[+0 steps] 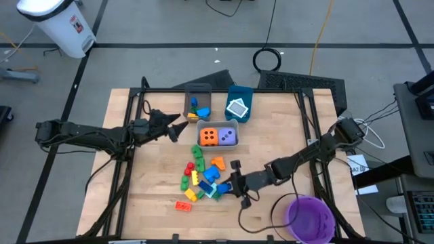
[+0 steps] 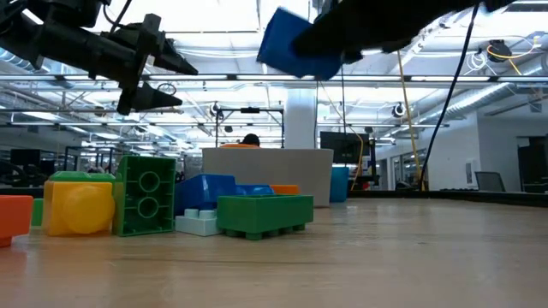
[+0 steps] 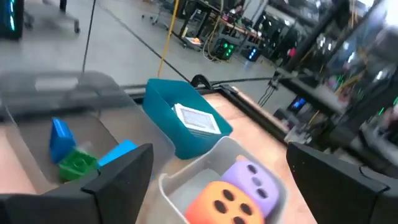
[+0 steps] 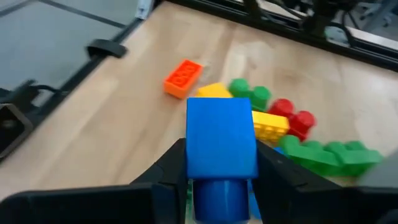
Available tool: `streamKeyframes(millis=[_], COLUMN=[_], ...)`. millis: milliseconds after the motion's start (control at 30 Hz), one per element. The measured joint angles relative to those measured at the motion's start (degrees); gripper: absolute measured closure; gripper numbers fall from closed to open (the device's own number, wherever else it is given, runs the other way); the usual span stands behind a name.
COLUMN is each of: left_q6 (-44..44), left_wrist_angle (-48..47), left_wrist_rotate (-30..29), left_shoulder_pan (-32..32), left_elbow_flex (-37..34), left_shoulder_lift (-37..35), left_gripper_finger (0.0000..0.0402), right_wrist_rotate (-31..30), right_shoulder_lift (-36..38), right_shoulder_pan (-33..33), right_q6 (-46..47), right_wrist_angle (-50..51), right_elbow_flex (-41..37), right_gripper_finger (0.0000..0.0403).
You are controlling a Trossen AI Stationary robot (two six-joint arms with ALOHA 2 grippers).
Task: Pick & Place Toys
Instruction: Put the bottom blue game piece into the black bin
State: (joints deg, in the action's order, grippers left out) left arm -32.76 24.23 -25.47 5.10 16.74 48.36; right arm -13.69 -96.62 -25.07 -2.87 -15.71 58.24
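Toys are only partly sorted: a few bricks (image 1: pixel 199 108) are seen in the grey bin (image 1: pixel 197 90), white-teal tiles (image 1: pixel 237 108) in the blue bin (image 1: pixel 239 89), and orange die (image 1: pixel 209 137) & purple die (image 1: pixel 228 136) in the front bin (image 1: pixel 217 125). Most bricks are left in a loose pile (image 1: pixel 201 177) mid-table. A blue brick (image 4: pixel 221 138) is clamped in the right gripper (image 4: pixel 221 163), raised above the pile, while the left gripper (image 1: pixel 175 127) is held wide open & empty just beside the bins.

A pale wooden tabletop (image 1: pixel 156 210) carries a loose cluster of coloured bricks (image 1: pixel 202 177) near its middle, with one orange brick (image 1: pixel 183 206) lying apart. Farther back rest a grey bin (image 1: pixel 198 95), a teal bin (image 1: pixel 241 91) and a clear tray (image 1: pixel 218 126). A purple bowl (image 1: pixel 311 218) sits at one corner.
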Motion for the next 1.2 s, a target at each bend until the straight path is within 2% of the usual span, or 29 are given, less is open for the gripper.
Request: streamKeyframes(millis=[167,367,633,800,867,1067,1200], left_q6=[-6.78,-6.75,-6.29,-6.57,-6.90,-1.16,1.19], left_wrist_angle=[0.04,0.09,3.01,6.33,7.97,13.87,13.70], left_wrist_rotate=[-0.04,-0.07,-0.57,-0.61,1.53,16.15,18.46], left_shoulder_pan=[0.00,0.00,1.30,3.75,4.48,5.15,4.01], left_elbow_flex=[-0.01,0.00,-0.01,0.06,0.04,5.23,10.27], left_shoulder_lift=[0.00,0.00,0.00,2.47,4.75,15.49,22.89], left_gripper_finger=[0.0025,0.0016,0.0025,0.0018,0.0016,0.0026,0.0031], right_wrist_rotate=[-0.06,-0.33,-16.75,-22.56,-23.29,-23.99,-23.88], right_shoulder_lift=[-0.01,0.00,-0.02,-0.02,-0.04,-0.07,-0.07], right_shoulder_pan=[2.95,4.48,5.99,7.92,9.09,12.58,13.87], right_q6=[-1.49,-7.81,-20.55,-27.35,-29.84,-35.19,-37.26], right_wrist_angle=[0.11,0.15,0.08,-1.48,-2.62,-6.40,-8.22], right_elbow_flex=[0.00,0.00,0.00,0.00,0.00,0.00,0.00], right_gripper_finger=[0.0300,0.0300,0.0301,0.0299,0.0300,0.0299,0.0300])
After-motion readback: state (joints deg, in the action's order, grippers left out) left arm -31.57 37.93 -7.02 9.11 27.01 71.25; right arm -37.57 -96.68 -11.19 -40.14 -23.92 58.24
